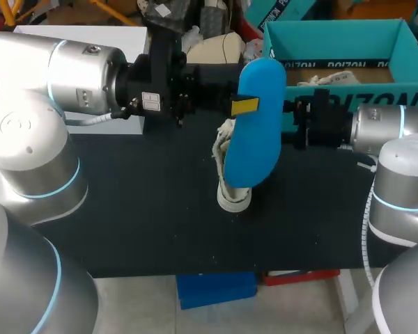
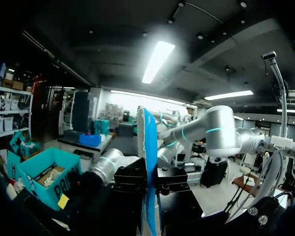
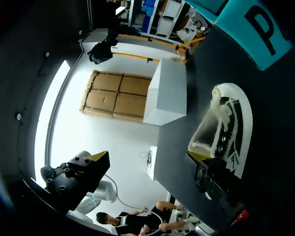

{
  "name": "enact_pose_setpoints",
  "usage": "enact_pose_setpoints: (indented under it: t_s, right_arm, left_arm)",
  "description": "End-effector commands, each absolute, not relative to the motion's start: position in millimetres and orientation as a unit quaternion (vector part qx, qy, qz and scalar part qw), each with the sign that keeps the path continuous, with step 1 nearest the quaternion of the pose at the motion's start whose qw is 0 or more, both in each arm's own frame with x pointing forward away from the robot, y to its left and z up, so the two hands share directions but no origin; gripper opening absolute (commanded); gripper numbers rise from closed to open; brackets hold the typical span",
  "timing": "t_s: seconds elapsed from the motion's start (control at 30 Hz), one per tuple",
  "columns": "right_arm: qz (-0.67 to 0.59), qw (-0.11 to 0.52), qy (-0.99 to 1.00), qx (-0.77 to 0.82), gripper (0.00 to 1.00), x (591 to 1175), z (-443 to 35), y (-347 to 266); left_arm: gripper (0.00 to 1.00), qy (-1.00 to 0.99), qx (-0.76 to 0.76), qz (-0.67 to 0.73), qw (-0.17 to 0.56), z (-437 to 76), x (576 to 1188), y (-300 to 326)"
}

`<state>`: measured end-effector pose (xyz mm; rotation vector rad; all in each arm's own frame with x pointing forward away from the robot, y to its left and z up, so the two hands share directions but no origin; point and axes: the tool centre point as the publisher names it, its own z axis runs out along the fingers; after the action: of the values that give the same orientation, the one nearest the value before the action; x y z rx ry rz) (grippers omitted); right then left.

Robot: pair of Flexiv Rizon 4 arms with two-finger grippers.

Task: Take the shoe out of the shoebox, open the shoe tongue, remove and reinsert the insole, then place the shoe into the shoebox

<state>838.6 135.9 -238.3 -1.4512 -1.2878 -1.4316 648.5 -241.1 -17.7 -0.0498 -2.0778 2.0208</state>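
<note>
Left hand [image 1: 245, 106] pinches the blue insole [image 1: 259, 139] on edge, just above the shoe [image 1: 231, 195] resting on its sole on the desk [image 1: 139, 202]. Right hand [image 3: 200, 158] sits at the shoe's opening, open and empty. Misaimed, the insole could buckle against the collar or topple the shoe.

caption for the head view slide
Left gripper holds the blue insole over the shoe, teal shoebox beyond.

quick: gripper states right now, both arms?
Left gripper: closed on the flat blue insole.
Right gripper: open, holding nothing; the white lace-up shoe sits beside one finger.
</note>
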Motion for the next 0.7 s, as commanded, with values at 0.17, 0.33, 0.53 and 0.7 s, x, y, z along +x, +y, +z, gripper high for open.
enact_pose_setpoints:
  t_s: [0.17,0.33,0.53,0.7]
  right_arm:
    - [-0.555,0.356,-0.498,-0.563,1.0,838,-239,138]
    - [-0.555,0.356,-0.498,-0.563,1.0,838,-239,138]
    - [-0.555,0.356,-0.498,-0.563,1.0,838,-239,138]
    - [-0.555,0.356,-0.498,-0.563,1.0,838,-239,138]
  left_arm:
    - [0.0,-0.711,-0.015,0.693,0.119,-19,645,-239]
    - [0.0,-0.711,-0.015,0.693,0.119,-19,645,-239]
    - [0.0,-0.696,-0.078,0.71,0.073,-39,632,-236]
    - [0.0,-0.658,-0.107,0.745,0.026,-77,628,-221]
